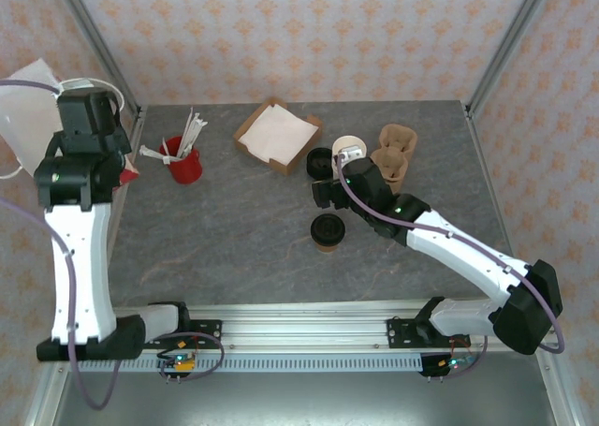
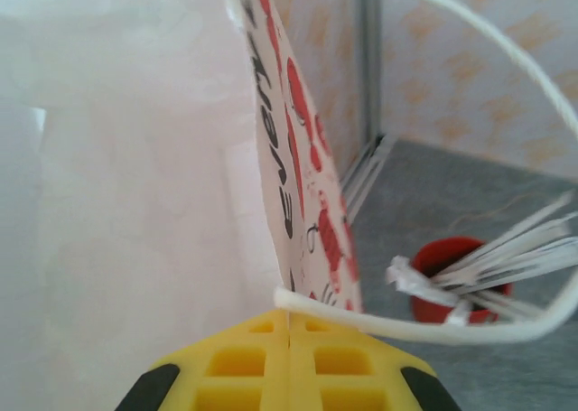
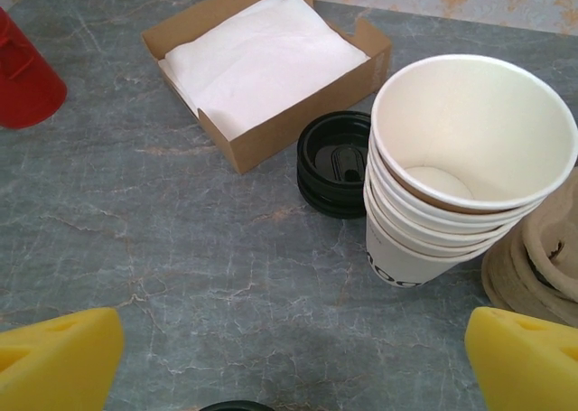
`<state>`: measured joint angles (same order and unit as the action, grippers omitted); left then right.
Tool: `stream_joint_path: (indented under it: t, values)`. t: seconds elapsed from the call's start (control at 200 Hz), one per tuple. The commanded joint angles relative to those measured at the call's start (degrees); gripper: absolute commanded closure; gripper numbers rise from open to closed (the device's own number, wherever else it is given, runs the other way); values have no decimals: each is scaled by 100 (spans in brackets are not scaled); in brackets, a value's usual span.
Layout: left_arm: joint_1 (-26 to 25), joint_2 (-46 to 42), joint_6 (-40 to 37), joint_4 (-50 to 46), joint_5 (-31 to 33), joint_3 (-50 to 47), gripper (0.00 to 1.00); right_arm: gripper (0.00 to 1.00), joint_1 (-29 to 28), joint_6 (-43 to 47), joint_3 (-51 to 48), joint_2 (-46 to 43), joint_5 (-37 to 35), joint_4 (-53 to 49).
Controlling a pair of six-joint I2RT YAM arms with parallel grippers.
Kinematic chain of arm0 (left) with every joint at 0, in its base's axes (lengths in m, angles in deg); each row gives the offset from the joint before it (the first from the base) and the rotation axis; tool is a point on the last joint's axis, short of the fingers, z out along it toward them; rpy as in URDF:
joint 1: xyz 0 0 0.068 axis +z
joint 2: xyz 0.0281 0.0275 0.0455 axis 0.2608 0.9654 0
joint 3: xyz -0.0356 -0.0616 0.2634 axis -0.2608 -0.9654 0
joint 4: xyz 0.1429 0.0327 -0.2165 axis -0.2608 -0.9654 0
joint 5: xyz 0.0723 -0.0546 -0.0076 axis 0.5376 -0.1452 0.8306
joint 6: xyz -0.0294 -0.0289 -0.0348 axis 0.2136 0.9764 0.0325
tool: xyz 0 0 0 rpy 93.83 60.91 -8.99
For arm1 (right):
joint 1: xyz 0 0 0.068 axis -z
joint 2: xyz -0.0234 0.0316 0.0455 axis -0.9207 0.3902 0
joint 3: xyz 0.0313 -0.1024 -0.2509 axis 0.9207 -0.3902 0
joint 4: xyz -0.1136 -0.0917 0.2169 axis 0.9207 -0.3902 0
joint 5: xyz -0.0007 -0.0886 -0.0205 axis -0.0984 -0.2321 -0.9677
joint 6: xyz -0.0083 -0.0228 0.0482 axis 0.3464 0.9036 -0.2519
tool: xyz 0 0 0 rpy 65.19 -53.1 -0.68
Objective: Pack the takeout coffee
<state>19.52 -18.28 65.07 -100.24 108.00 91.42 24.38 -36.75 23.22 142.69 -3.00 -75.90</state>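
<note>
The takeout coffee (image 1: pixel 328 230), a tan cup with a black lid, stands upright mid-table. Its lid's rim (image 3: pixel 237 406) just shows at the bottom edge of the right wrist view. My right gripper (image 1: pixel 325 194) hovers just beyond the cup, open, with nothing between its yellow fingers (image 3: pixel 54 357). My left gripper (image 2: pixel 289 316) is raised at the far left, shut on the rim of a white paper bag (image 2: pixel 298 158) with red print. The bag (image 1: pixel 28 103) hangs at the table's left edge.
A stack of lidless white cups (image 3: pixel 452 185) and a stack of black lids (image 3: pixel 334 163) stand just beyond the right gripper. A cardboard box of napkins (image 1: pixel 276 134), pulp cup carriers (image 1: pixel 393 154) and a red cup of wrapped sticks (image 1: pixel 184 161) sit farther back.
</note>
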Motion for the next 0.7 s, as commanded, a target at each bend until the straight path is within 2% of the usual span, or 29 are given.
stream_joint_path:
  t: [0.0,0.13,0.215,0.425,0.696]
  values:
    - [-213,-401,-66,-86,-1122,317,100,2,37,-44,374,58,-179,-364]
    - [-376,-629,309,129,-3207,373,100,3,238,-151,618,-17,-36,-729]
    - [-725,-622,504,151,-3906,310,100,3,360,-174,694,-194,27,-888]
    - [-2085,-653,534,167,-3650,-361,100,3,645,-176,1031,-264,-51,-1573]
    - [-4046,-462,500,466,-2174,-1527,100,2,1117,-225,1100,-655,-268,-2011]
